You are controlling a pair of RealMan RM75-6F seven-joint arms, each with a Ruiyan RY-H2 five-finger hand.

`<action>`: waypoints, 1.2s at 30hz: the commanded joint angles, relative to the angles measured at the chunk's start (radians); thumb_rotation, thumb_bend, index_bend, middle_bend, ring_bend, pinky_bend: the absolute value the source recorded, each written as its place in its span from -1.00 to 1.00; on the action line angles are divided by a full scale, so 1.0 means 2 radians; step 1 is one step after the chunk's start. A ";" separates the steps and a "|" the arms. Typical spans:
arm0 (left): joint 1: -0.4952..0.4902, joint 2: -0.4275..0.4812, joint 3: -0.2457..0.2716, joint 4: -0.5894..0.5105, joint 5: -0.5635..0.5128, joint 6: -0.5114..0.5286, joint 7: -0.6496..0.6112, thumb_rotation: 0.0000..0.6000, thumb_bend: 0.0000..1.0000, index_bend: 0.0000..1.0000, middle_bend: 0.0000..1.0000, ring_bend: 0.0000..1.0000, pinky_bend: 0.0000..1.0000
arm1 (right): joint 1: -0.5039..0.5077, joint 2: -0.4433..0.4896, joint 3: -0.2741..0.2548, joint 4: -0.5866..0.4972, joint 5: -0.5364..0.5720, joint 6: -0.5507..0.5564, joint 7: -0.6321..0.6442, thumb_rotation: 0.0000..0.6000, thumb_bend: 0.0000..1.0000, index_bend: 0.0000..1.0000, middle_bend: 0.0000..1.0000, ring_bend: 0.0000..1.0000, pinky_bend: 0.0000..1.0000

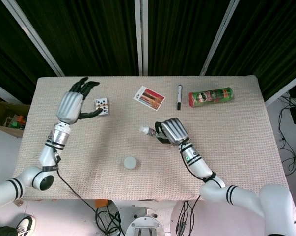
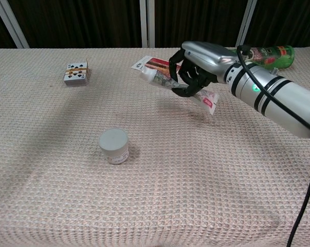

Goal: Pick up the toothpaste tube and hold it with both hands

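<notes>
My right hand (image 1: 171, 131) (image 2: 201, 64) grips the toothpaste tube (image 2: 172, 84) above the middle of the table. The tube lies nearly level, its white cap (image 1: 144, 130) pointing left and its crimped red-and-white end (image 2: 208, 101) hanging to the right. My left hand (image 1: 73, 104) is far off to the left, raised near the deck of cards (image 1: 102, 106), fingers spread and holding nothing. The chest view does not show the left hand.
A small white jar (image 1: 130, 162) (image 2: 113, 145) stands near the front. A deck of cards (image 2: 76, 72), a printed card (image 1: 149, 97), a black pen (image 1: 179, 96) and a green chip can (image 1: 210, 96) lie along the back of the woven tablecloth (image 1: 236, 147).
</notes>
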 commanded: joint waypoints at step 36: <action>0.192 0.142 0.123 -0.050 0.048 0.106 0.129 -1.00 -1.00 -0.72 -0.73 -0.88 -0.68 | -0.263 0.321 -0.167 -0.241 0.033 0.266 -0.123 1.00 -0.97 -1.00 -1.00 -1.00 -1.00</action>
